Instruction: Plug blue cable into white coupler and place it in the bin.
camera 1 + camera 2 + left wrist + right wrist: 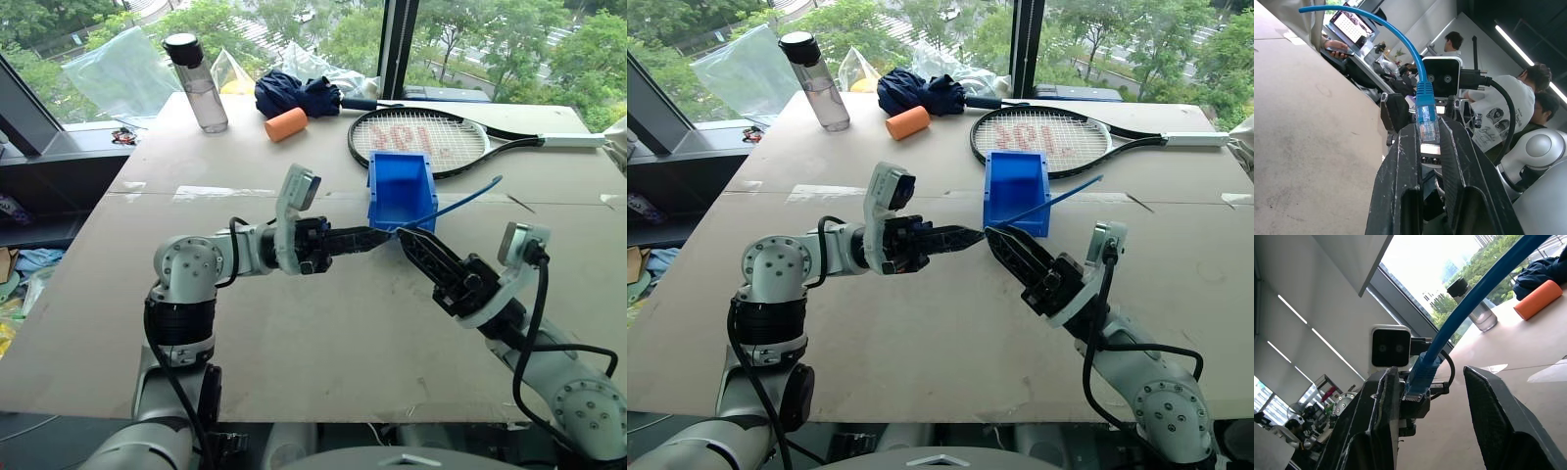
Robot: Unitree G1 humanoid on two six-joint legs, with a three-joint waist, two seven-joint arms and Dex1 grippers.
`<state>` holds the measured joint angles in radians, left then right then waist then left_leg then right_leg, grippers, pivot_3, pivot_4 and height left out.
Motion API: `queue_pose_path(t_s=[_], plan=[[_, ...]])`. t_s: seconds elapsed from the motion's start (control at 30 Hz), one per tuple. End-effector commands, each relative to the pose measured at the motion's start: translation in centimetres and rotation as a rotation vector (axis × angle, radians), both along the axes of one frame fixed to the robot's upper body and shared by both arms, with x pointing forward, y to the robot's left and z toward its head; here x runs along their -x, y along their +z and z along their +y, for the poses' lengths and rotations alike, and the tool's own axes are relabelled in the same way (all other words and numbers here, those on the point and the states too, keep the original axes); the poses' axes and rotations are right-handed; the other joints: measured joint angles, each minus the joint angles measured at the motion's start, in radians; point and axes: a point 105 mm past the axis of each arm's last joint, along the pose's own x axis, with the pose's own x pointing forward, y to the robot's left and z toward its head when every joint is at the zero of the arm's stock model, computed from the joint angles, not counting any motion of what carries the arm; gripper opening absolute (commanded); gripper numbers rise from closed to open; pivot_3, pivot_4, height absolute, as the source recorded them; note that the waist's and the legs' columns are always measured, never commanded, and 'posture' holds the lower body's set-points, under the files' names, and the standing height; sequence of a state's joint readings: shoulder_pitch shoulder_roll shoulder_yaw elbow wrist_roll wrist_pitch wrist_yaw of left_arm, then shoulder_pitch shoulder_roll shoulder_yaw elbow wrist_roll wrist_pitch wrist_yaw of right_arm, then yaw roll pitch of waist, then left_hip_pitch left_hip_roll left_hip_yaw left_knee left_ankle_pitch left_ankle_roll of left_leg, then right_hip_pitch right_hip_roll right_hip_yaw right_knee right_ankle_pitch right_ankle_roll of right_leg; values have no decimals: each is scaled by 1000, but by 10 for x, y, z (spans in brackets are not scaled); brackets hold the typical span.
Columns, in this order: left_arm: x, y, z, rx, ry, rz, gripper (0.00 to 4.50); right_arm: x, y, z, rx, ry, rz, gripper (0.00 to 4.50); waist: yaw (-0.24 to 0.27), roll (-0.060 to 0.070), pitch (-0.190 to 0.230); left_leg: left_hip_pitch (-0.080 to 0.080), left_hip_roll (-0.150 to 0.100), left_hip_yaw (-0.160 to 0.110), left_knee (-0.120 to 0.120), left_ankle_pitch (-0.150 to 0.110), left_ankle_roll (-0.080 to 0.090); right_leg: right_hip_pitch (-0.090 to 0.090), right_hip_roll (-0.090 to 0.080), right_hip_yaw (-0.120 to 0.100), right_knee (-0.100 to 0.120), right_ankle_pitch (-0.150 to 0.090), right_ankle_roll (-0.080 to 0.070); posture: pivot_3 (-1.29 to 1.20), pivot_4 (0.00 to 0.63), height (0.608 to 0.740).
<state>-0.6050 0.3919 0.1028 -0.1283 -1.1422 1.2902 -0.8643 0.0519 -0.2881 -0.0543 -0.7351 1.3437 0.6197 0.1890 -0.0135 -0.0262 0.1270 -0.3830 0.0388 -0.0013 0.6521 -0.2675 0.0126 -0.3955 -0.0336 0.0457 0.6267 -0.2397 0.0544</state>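
Observation:
My left gripper [385,233] reaches to the right, just in front of the blue bin [402,184], and is shut on the blue cable's plug end. The blue cable [453,203] has its clear plug [1427,128] bare between the fingers. From there the cable rises to the right over the bin's corner, its far end free. My right gripper [1431,373] comes in from the right, fingertip to fingertip with the left gripper. It is open, and the cable [1459,318] passes between its fingers, close beside one of them.
A tennis racket [416,137] lies behind the bin. An orange foam cylinder [286,124], a dark blue bundle [299,96] and a water bottle [201,83] stand at the table's back. Several people [1498,107] sit in the room off to my right.

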Motion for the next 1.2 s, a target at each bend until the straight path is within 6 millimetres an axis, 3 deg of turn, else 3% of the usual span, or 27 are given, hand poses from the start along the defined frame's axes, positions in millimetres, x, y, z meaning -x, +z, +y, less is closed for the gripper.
queue_pose_path(t_s=[0.03,0.07,0.1,0.23,0.4,0.43,0.5,0.6,0.7,0.87,1.03,1.2], plan=[[8,5,-3,-5,-36,-42,0,3,8,1,-38,17,-31,944,0,0,0,0,0,0,0,0,0,0,0,0,0,0,0,0,150,740],[8,5,-3,-8,-35,-43,0,3,8,1,-40,17,-31,379,0,0,0,0,0,0,0,0,0,0,0,0,0,0,0,0,150,740],[8,5,-3,-11,-34,-45,0,3,8,1,-40,18,-31,128,0,0,0,0,0,0,0,0,0,0,0,0,0,0,0,0,150,740],[7,3,-2,-30,-12,-76,0,4,8,1,-41,25,-30,38,0,1,0,0,0,0,0,0,0,0,0,0,0,0,0,0,150,740],[-8,2,9,-84,141,-186,2293,5,7,0,-36,35,-30,0,0,1,1,0,0,0,0,0,0,0,0,0,0,0,0,0,150,740],[-13,-1,15,-117,195,-229,2551,5,6,0,-33,33,-30,0,0,1,1,0,0,0,0,0,0,0,0,0,0,0,0,0,150,740],[-26,-8,30,-204,317,-339,3349,4,4,-1,-27,26,-25,0,-1,2,1,1,0,0,-1,0,0,0,0,1,0,0,0,0,150,740],[-53,-22,72,-364,553,-514,4459,1,-1,-5,-20,0,-13,0,-1,3,2,2,0,1,-2,0,0,0,0,1,0,0,0,0,150,740],[-70,-30,105,-472,662,-635,4459,1,-4,-7,-19,-11,-10,0,5,3,2,2,0,1,-3,0,0,0,0,1,-1,0,-1,0,150,740],[-87,-51,129,-603,605,-718,4459,-2,-4,-8,-19,-24,-14,0,15,3,3,0,-1,4,-2,0,0,-1,-2,1,-2,0,-1,0,150,740],[-114,-69,131,-679,556,-749,4459,-4,-5,-9,1,-23,-22,0,26,1,3,-1,-1,9,-1,0,0,0,-2,1,-3,0,-1,0,150,740],[-132,-85,120,-719,519,-746,4459,-5,0,-14,4,-61,-41,0,25,0,3,-2,-1,9,-1,0,0,-1,-2,1,-3,0,0,0,150,740]])
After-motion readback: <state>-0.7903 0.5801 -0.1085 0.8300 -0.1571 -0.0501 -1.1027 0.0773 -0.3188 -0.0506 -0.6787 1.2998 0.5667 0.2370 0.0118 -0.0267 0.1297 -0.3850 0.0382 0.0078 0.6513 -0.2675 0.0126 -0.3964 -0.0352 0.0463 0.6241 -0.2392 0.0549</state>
